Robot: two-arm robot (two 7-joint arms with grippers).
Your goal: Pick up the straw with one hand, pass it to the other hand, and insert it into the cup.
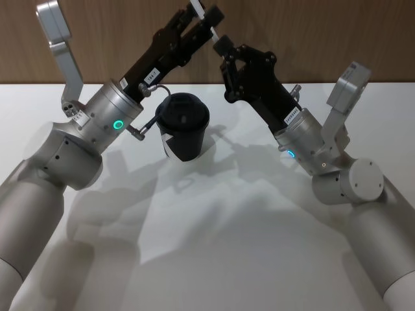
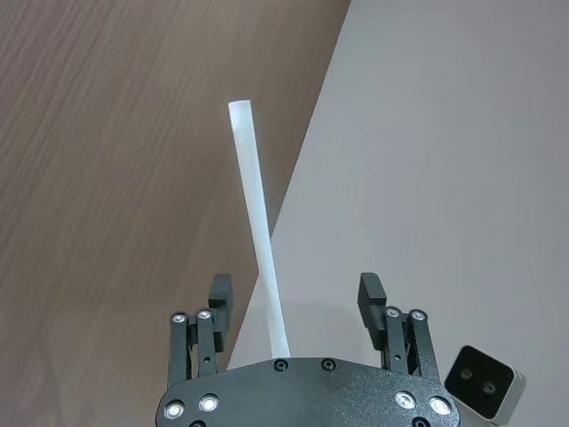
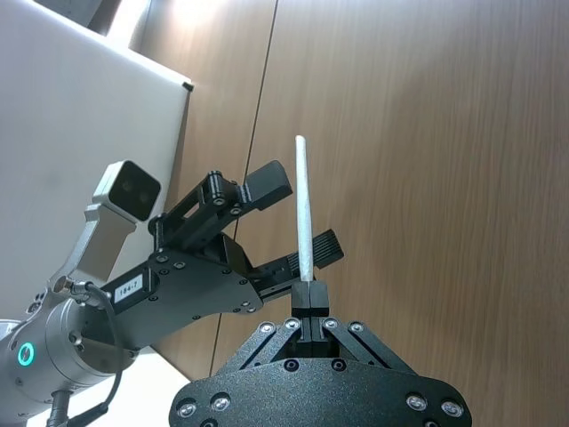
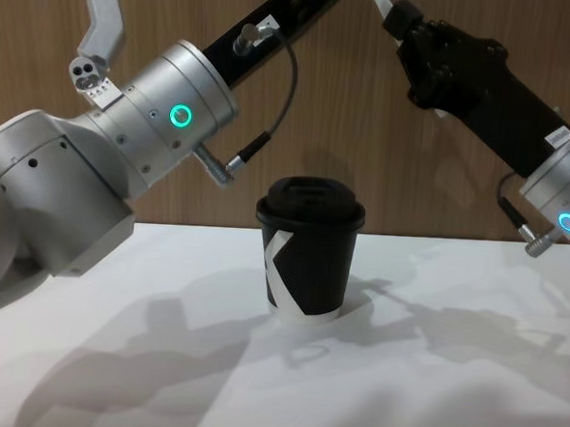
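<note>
The cup [image 1: 185, 129] stands upright on the white desk [image 1: 214, 246], lid on, midway across and toward the far edge. Above and just beyond it, both arms are held high. The right gripper [image 3: 307, 298] is pinched narrow on the lower end of the straw [image 3: 304, 213]. The straw's long axis runs straight out from the fingertips, pointing up and seemingly leaning toward the robot's left. The left gripper [image 2: 296, 292] is spread wide, with its fingers [image 2: 220, 292] on either side of the shaft and apart from it.

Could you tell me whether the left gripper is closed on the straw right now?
No, in the left wrist view the left gripper stands open, both fingers clear of the straw between them.
</note>
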